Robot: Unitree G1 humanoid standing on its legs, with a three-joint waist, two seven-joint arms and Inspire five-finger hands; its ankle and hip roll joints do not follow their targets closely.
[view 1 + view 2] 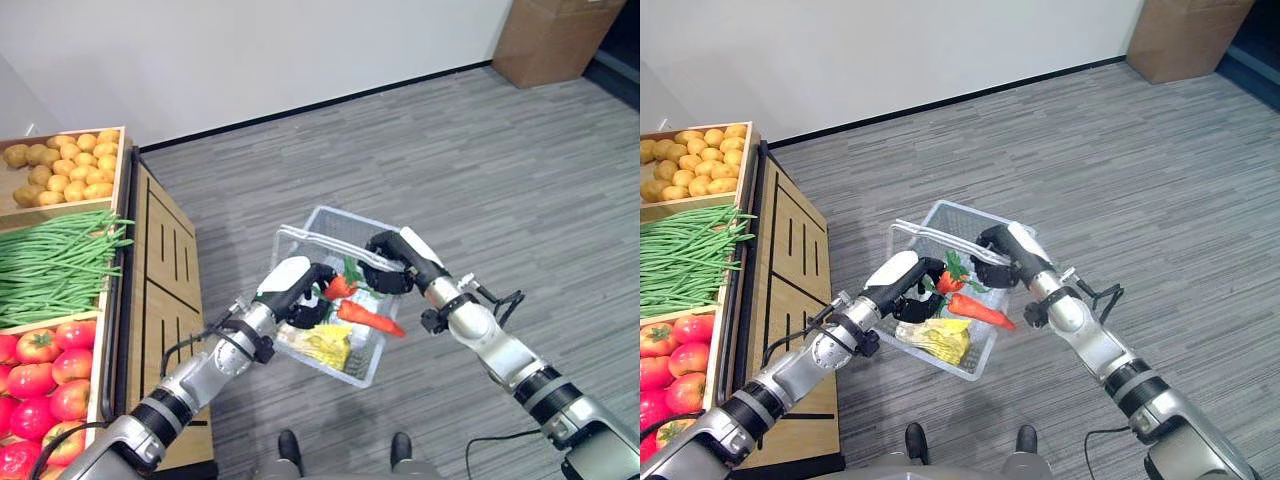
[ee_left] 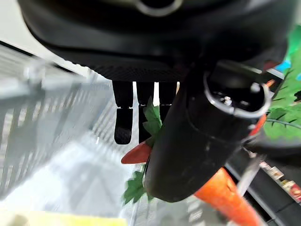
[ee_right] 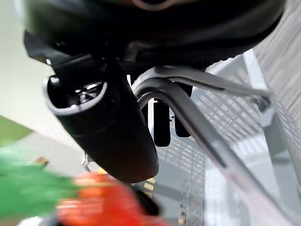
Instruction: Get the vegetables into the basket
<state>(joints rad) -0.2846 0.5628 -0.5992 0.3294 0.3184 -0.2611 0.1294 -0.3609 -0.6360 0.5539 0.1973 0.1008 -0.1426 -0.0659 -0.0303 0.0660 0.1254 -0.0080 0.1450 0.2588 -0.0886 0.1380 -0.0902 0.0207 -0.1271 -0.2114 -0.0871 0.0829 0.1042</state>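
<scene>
Right wrist view: right hand (image 3: 108, 136) curled round basket (image 1: 300, 240) handles, carrying it. Left hand (image 1: 300, 290), above basket, pinching carrot (image 1: 370, 318) near leafy top. Probably stiff, light, slightly slippery; best gripped mid-body. Yellow vegetable (image 1: 325, 345) below.

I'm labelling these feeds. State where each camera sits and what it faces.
Left eye view: head camera, looking down at the plastic basket carried between both arms, produce stand at left.
Right eye view: same head, same scene slightly offset; left hand, right hand.
Left wrist view: along the left hand's fingers holding a carrot over the basket.
Right wrist view: along the right hand curled round the basket handle.
Shared: basket and carrot.
</scene>
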